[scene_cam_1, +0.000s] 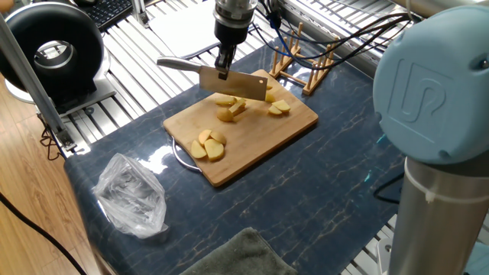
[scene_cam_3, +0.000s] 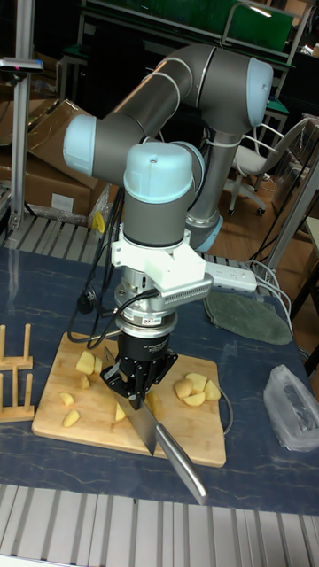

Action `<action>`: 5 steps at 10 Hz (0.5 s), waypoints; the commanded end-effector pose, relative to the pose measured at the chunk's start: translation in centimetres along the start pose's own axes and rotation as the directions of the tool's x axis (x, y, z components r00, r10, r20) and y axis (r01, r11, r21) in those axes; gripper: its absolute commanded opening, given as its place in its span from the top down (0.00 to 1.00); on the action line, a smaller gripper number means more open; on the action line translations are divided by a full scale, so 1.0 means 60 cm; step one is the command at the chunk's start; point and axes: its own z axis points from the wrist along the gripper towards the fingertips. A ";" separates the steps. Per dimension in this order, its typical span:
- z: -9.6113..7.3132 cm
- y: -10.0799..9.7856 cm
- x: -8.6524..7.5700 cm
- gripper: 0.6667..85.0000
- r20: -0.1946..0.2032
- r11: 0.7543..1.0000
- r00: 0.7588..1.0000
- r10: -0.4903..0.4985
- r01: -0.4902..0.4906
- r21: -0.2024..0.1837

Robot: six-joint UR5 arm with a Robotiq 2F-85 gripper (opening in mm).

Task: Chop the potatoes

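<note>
**Steel cleaver held over the cut potatoes**

Steel and black, the hand (scene_cam_1: 223, 64) points straight down over the far half of the board, its fingers clamped on the top of a cleaver's blade. The broad rectangular blade hangs on edge just above the wood, flat and shiny, with its long axis running across the board; the pale handle sticks out to the left in the fixed view and toward the camera in the tall fixed view, where the hand (scene_cam_3: 135, 379) grips the blade from above.

Under and beside the blade lie the potatoes (scene_cam_1: 231, 108), unpeeled, pale yellow and smooth. One cluster of wedges sits right below the blade, a second small pair (scene_cam_1: 279, 108) lies near the board's right corner, and a third group of rounded slices (scene_cam_1: 208, 145) overlaps near the front edge. The pieces point different ways.

All rest on a rectangular bamboo board (scene_cam_1: 294, 121) set askew on the dark blue marbled bench (scene_cam_1: 321, 198). A crumpled clear plastic bag (scene_cam_1: 131, 195) lies to the front left, a grey cloth (scene_cam_1: 237, 256) at the near edge, and a wooden rack (scene_cam_1: 302, 65) behind the board.
</note>
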 end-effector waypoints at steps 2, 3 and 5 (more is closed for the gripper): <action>-0.003 0.010 0.001 1.00 0.010 1.000 1.000 0.022 -0.022 -0.019; -0.003 0.012 0.001 1.00 0.009 1.000 1.000 0.025 -0.025 -0.018; -0.002 0.016 0.002 1.00 0.009 0.999 0.999 0.033 -0.033 -0.018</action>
